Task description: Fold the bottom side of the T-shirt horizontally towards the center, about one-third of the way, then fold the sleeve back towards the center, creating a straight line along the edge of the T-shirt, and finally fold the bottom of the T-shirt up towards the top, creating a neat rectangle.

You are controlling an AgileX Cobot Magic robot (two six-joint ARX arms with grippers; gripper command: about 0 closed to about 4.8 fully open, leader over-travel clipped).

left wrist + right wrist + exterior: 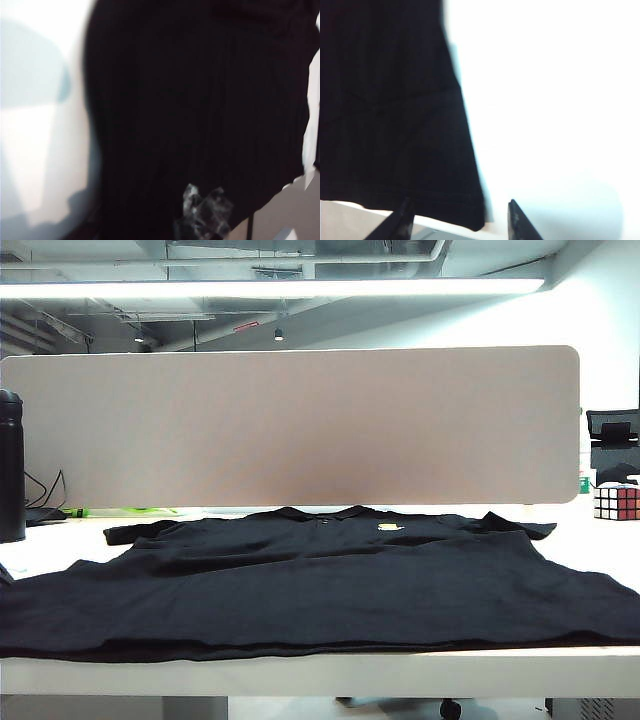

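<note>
The bottom of the T-shirt runs along the desk's near edge; the T-shirt spreads back to its collar, its small yellow logo unreadable. The right gripper hangs released over the hem's corner. The left gripper is blurred, jaws impossible to judge.
</note>
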